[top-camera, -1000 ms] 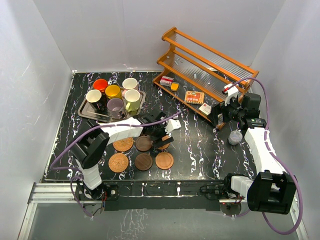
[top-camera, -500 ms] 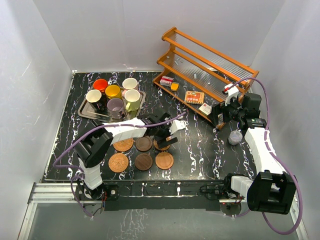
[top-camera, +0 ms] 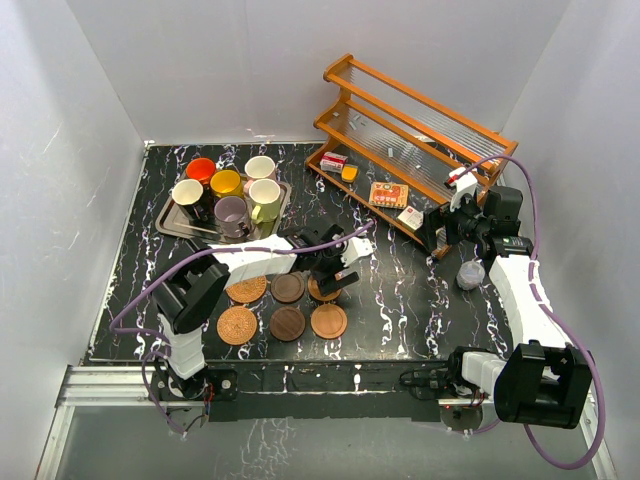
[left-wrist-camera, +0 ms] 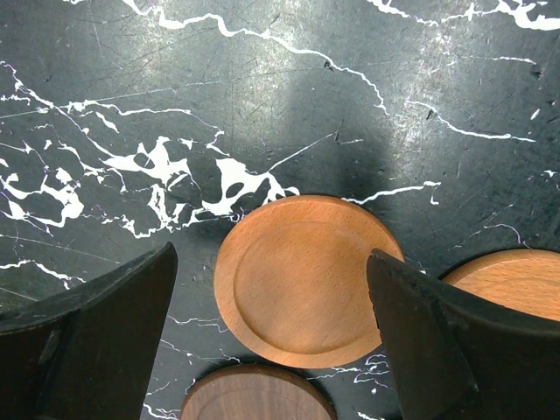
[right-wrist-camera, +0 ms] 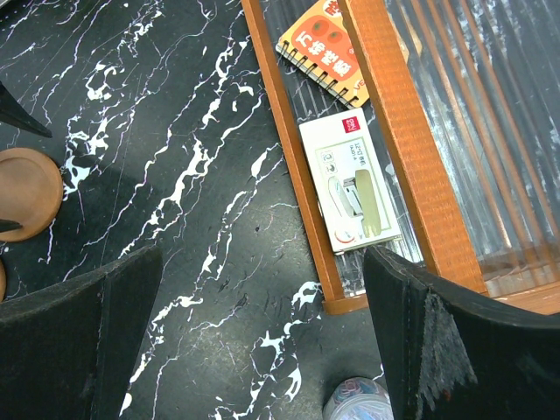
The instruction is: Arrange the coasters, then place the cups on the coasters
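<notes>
Now the left pincer (left-wrist-camera: 271, 262) is hovering spread over the orange-brown coaster (left-wrist-camera: 302, 280) on the worktop (left-wrist-camera: 262, 87) (a dark coaster (left-wrist-camera: 254, 398) just beside). It is looking thin, stiff, light: holding across the rim is seeming best.

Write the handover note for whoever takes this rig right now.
Left tool: open, empty, poised over the back-right orange-brown coaster, which lies flat.
Right tool: open, empty, beside the wooden shelf.
Coasters: all six laid out in two rows of three.
Cups: all six on the metal tray, none on a coaster.
Done: coaster layout, as far as it shows.
Left: move each cup onto a coaster.
</notes>
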Robot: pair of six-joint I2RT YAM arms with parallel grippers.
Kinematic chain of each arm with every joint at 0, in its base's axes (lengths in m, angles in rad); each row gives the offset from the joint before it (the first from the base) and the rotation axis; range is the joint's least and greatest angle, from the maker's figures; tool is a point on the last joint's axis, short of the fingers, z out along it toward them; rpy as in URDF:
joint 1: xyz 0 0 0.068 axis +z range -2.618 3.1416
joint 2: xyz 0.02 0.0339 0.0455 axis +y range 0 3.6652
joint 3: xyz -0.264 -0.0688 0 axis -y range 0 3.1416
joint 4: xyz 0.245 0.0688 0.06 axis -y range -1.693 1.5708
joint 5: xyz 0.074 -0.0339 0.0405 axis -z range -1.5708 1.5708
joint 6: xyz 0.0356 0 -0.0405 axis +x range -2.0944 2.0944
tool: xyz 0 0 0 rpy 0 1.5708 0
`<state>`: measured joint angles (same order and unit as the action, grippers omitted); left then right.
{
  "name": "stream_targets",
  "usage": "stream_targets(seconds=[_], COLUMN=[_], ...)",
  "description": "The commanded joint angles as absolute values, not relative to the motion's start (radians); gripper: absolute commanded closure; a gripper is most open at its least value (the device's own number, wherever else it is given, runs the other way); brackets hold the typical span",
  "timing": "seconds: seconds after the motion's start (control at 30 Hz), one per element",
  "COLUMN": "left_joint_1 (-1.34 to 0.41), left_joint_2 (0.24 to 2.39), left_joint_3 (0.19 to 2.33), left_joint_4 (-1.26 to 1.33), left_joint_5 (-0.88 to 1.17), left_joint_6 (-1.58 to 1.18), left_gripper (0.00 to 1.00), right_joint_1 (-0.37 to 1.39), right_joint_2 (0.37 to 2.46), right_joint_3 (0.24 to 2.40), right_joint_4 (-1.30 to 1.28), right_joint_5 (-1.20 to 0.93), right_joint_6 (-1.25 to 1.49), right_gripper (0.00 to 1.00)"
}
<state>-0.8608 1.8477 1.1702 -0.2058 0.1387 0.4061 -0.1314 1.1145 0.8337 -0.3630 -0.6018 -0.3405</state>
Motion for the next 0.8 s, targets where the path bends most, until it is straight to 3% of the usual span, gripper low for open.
stream_targets(seconds=[0.0, 0.77], left_joint_1=[-0.873, -0.873], left_joint_2=[1.886, 1.880], left_joint_3=[1.177, 1.190], left_joint_4=[-0.216, -0.206], left_joint_5=[0.116, 0.168], left_joint_6=[0.398, 0.393], left_gripper=[0.12, 0.12], right_joint_1=[-0.135, -0.137], right_joint_2=[1.108, 1.109], right_joint_3=[0.837, 0.836], right_joint_4=[-0.318, -0.319], right_joint_5=[-0.614, -0.614], right_joint_6=[-0.351, -0.353], right_gripper=[0.02, 0.02])
